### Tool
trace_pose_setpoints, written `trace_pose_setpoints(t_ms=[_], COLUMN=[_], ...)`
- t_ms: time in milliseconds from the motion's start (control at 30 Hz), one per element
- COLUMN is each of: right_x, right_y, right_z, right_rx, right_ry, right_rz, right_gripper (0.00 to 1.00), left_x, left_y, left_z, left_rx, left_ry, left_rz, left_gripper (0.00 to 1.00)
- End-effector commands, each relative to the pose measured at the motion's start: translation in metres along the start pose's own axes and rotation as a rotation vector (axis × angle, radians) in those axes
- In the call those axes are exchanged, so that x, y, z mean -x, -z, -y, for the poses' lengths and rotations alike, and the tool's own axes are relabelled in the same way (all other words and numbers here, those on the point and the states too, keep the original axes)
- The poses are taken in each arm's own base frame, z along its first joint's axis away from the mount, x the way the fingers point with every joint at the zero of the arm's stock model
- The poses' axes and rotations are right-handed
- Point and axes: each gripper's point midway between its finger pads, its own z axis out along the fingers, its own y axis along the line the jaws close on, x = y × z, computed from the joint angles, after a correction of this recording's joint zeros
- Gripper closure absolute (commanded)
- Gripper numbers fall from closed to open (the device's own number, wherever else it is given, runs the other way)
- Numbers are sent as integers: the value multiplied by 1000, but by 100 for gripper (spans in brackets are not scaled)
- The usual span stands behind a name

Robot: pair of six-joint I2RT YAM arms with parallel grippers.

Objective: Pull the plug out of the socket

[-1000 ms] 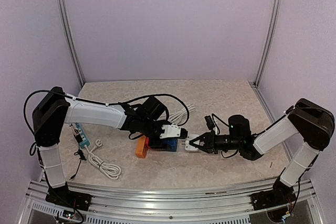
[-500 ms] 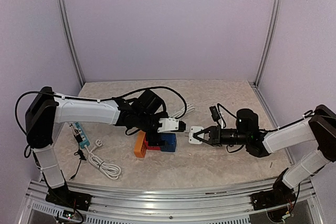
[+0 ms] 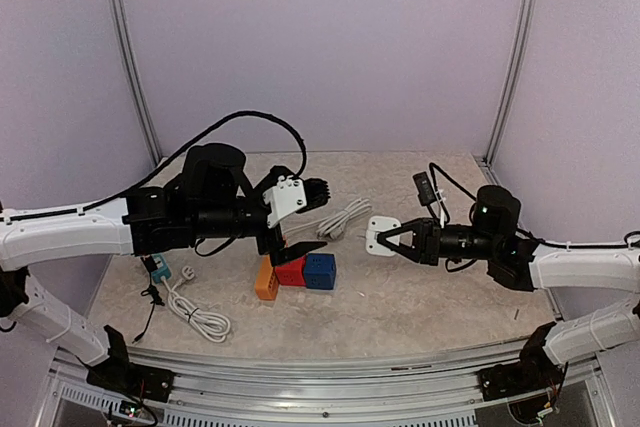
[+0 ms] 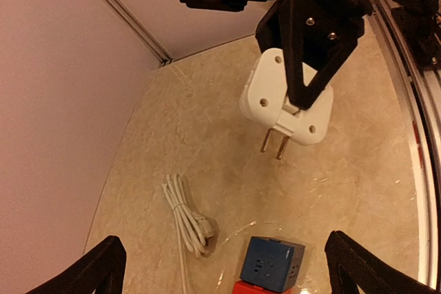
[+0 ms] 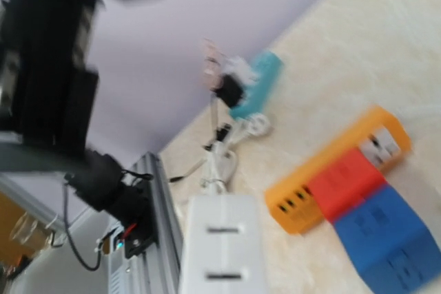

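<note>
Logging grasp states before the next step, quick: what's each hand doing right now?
Left hand: open, holding nothing.
Right hand: closed on the white two-pin plastic plug.

A white plug (image 4: 286, 98) of smooth, glossy plastic carries two bare metal prongs (image 4: 266, 141). The blue, red and orange socket block (image 3: 297, 275) looks like matt plastic. The table (image 4: 172, 122) is smooth, marbled beige with a soft sheen.

Socket block (image 3: 310, 275) on table (image 3: 450, 297); plug (image 3: 379, 237) at its 2 o'clock, apart; coiled cable (image 3: 340, 219) at 1; power strip (image 3: 158, 267) at 9.
</note>
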Motion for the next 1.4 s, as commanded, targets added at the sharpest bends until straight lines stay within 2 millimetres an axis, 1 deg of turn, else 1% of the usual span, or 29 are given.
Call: trace_pose_setpoints(t_ms=[0,100,167,200,233,300,333,467,600,733,967,1067,1267,1367], right_x=[13,13,11,10,10,8,7,-3,-16,-18,-24,-25,-26,-27], right_y=[5,6,6,6,6,4,3,-5,-15,-21,-29,-30,-32,-32], right_z=[-35,-52,-63,-68,-72,-81,-85,-103,-120,-129,-131,-131,-132,-132], right_rx=[106,144,182,201,214,238,252,303,340,345,335,332,337,337], right_ry=[156,223,254,266,278,302,315,367,420,445,455,457,459,461], right_rz=[-14,-37,-44,-46,-48,-54,-58,-89,-132,-146,-169,-170,-173,-176], right_gripper=[100,100,100,100,100,100,100,100,100,100,100,100,100,100], left_x=[14,19,25,33,36,47,49,54,58,58,68,78,83,84], left_y=[22,32,36,42,46,53,54,48,43,41,44,47,43,39], left_z=[31,50,70,76,84,91,94,108,107,106,106,102,102,105], left_rx=[-77,-186,-214,-225,-251,-314,-342,-401,-392,-387,-417,-420,-430,-446], left_ry=[227,372,390,390,402,425,426,428,443,460,488,488,492,489], left_rz=[87,94,137,177,192,223,219,202,204,202,233,269,271,266], left_gripper=[1,1,1,1,1,1,1,2,9,16,28,34,43,48])
